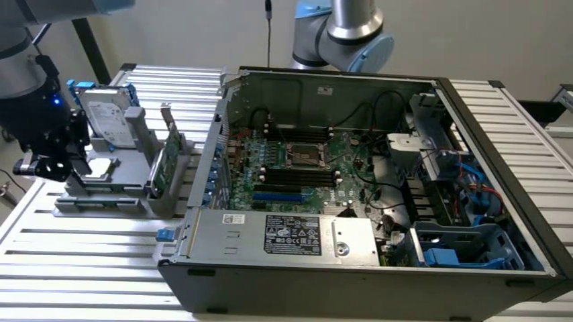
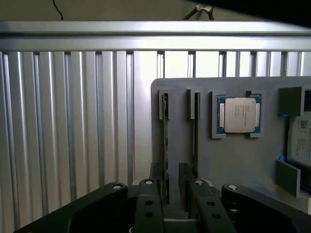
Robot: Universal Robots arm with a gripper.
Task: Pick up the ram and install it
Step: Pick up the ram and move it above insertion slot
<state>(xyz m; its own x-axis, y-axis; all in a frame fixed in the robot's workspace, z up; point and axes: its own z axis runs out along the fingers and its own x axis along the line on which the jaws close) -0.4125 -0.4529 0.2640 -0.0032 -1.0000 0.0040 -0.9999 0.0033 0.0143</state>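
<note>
Two ram sticks stand edge-on in narrow slots of a grey holder: one ram stick and a second ram stick beside it. My gripper hangs over the near end of the first stick, open, with the stick running in between its dark fingers, close to one of them. A gap remains between the fingers. In the exterior view my gripper sits at the left end of the holder. The black memory slots lie on the motherboard inside the open computer case.
The holder also carries a processor chip, a silver hard drive and a taller green card. Everything rests on a ribbed metal table. A second arm's base stands behind the case. Cables and drive bays crowd the case's right side.
</note>
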